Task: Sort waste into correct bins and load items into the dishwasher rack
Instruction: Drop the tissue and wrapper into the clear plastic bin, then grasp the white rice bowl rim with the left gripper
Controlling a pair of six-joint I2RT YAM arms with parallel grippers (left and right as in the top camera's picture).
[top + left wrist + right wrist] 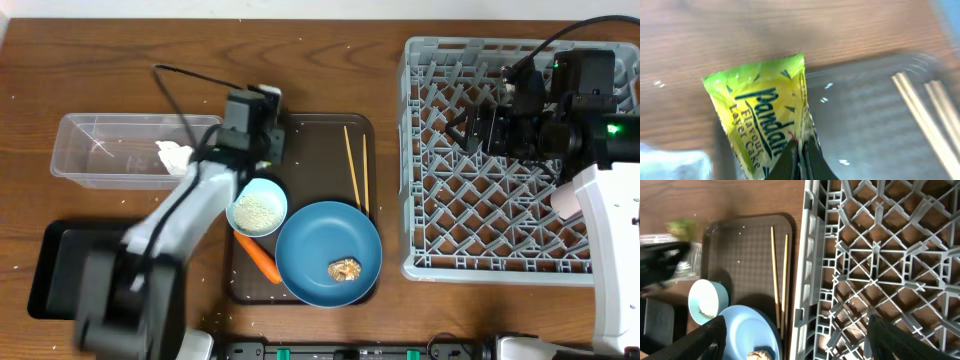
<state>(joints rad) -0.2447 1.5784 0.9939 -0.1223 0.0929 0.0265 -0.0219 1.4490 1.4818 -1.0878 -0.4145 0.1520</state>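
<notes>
My left gripper (800, 162) is shut on the yellow-green wrapper (760, 110) and holds it over the far left corner of the brown serving tray (315, 140). In the overhead view this gripper (262, 112) is just right of the clear tub (100, 150), which holds crumpled white paper (173, 155). My right gripper (797, 340) is open and empty above the grey rack (500, 160). On the tray lie the chopsticks (355, 165), the bowl with rice (257, 210), the carrot (260, 258) and the blue plate (328, 250) with the brown lump (346, 269).
The shallow black tray (50, 270) sits at the front left, partly under my left arm. The rack fills the right side of the table. Small white crumbs are scattered on the wood.
</notes>
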